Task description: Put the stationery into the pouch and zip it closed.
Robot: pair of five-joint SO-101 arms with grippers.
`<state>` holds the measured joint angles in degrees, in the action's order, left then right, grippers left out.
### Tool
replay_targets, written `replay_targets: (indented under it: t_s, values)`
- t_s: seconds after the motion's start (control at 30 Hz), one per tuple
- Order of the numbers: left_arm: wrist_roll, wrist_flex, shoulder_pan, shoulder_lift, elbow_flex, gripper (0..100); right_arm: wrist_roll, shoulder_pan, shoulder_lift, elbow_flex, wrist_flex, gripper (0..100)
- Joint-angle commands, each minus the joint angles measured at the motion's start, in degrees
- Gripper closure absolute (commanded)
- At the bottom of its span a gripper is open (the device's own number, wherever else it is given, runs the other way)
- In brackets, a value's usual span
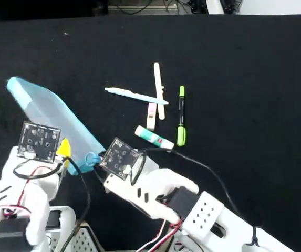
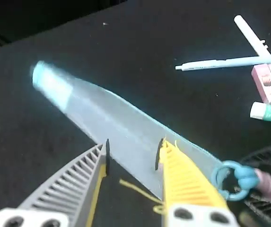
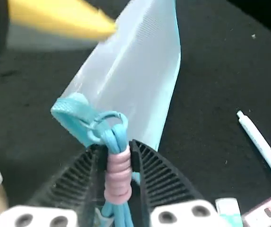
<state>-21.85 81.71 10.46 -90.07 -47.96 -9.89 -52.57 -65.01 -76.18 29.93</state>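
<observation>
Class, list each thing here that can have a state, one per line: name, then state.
pouch: lying on the table, zip unclear
zip cord: clamped in the right gripper
right gripper: shut on the zip cord
left gripper: open, astride the pouch
blue pen: outside the pouch, crossing the white pen
eraser: outside, on the table
glue stick: outside, on the table
highlighter: outside, on the table

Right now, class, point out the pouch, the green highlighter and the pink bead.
pouch [image 1: 52, 111], high view, middle of its translucent side.
green highlighter [image 1: 181, 118], high view, middle of its barrel.
pink bead [image 3: 118, 175], right wrist view, its middle.
</observation>
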Motion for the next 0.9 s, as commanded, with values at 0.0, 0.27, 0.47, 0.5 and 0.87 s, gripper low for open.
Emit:
replay_targets:
  t_s: [0.0,0.27,0.47,0.5,0.87]
  values:
    - [-0.7,3.5,-3.1,8.1,7.1,81,0.4,0.0,-1.5,0.0,0.2,98.7]
    - [-0.8,12.8,-6.5,19.6,12.1,82,0.4,6.3,-1.5,1.5,-0.7,98.7]
    - [-0.7,17.4,-7.3,20.6,15.4,81,0.4,6.2,-1.5,1.5,-1.9,98.7]
    - [-0.7,17.4,-8.3,20.5,15.6,81,0.4,6.2,-1.5,1.5,-1.9,98.7]
    - [-1.0,14.8,-18.9,20.6,11.7,81,0.4,6.2,-1.5,1.2,-1.9,98.7]
